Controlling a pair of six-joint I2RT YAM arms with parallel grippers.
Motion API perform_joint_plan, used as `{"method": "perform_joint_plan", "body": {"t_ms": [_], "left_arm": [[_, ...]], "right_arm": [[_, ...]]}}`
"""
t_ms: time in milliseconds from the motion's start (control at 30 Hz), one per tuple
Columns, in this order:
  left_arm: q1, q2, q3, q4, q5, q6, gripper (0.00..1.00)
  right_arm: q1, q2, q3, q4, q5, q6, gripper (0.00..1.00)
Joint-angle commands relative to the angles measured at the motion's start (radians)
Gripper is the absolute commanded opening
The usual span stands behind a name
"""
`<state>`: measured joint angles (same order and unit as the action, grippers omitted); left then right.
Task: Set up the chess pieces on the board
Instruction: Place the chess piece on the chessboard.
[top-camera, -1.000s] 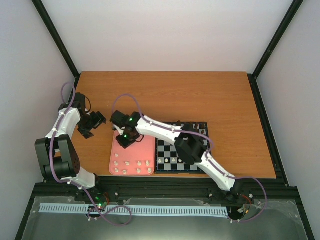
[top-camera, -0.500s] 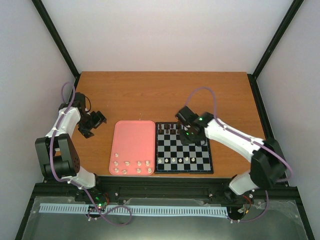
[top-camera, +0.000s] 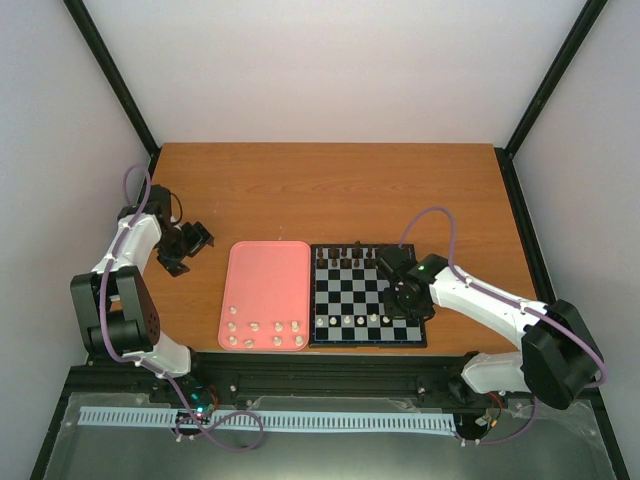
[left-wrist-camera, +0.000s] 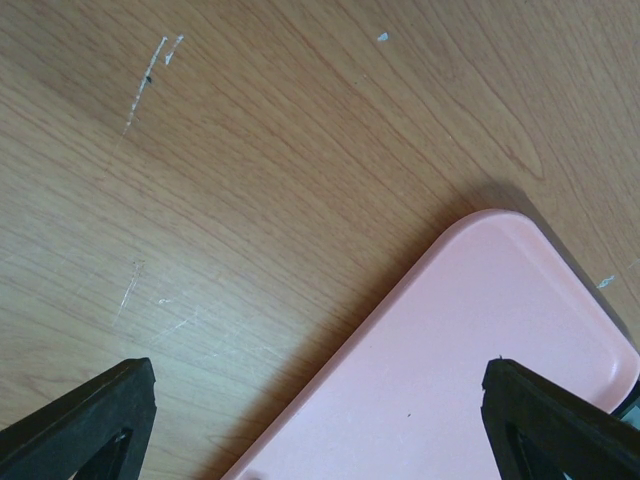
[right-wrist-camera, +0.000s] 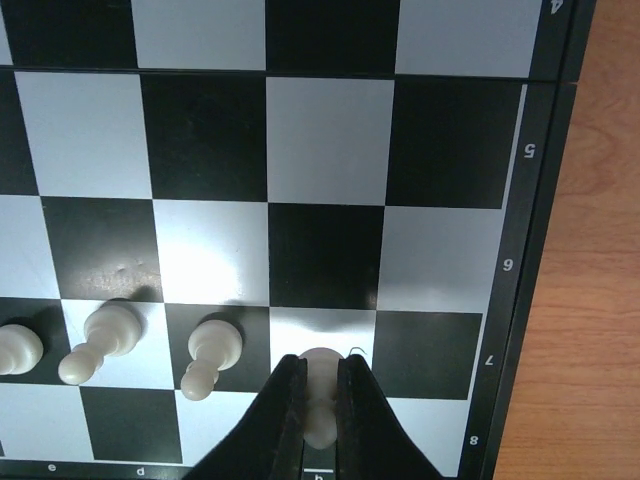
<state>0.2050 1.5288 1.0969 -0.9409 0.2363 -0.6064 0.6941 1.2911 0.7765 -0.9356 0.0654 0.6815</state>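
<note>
Four cream-white chess pieces (right-wrist-camera: 205, 358) show under the right wrist: small round-headed pawns in a row on the board (right-wrist-camera: 330, 140), which has black and pale squares and a numbered black rim. The right gripper (right-wrist-camera: 320, 362) has its jaws narrow, pinching the rightmost pawn (right-wrist-camera: 320, 415). The board lies by the table's (top-camera: 330, 190) near edge, right of centre, just beside a pink tray (top-camera: 265, 275) whose near end carries more of them. The left gripper (left-wrist-camera: 315, 385), jaws wide and holding nothing, hovers near the left edge.

Tray and board side by side on the table (top-camera: 330, 190).
The tray (top-camera: 265, 280) lies just left of the board (top-camera: 350, 290). Some chess pieces (top-camera: 265, 327) sit at the tray's near end. More stand on the board's near rows, where the right gripper (right-wrist-camera: 320, 365) holds one piece (right-wrist-camera: 320, 420).
</note>
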Motion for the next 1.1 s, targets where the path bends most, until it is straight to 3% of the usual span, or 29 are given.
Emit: {"method": "perform_joint_plan", "body": {"t_ms": [0, 1067], "left_arm": [[0.007, -0.002, 0.017, 0.004, 0.011, -0.004, 1.0], [0.008, 0.026, 0.018, 0.015, 0.014, -0.001, 1.0]], "right_arm": [[-0.014, -0.011, -0.024, 0.041, -0.003, 0.034, 0.03], [-0.042, 0.092, -0.055, 0.097, -0.04, -0.013, 0.03]]}}
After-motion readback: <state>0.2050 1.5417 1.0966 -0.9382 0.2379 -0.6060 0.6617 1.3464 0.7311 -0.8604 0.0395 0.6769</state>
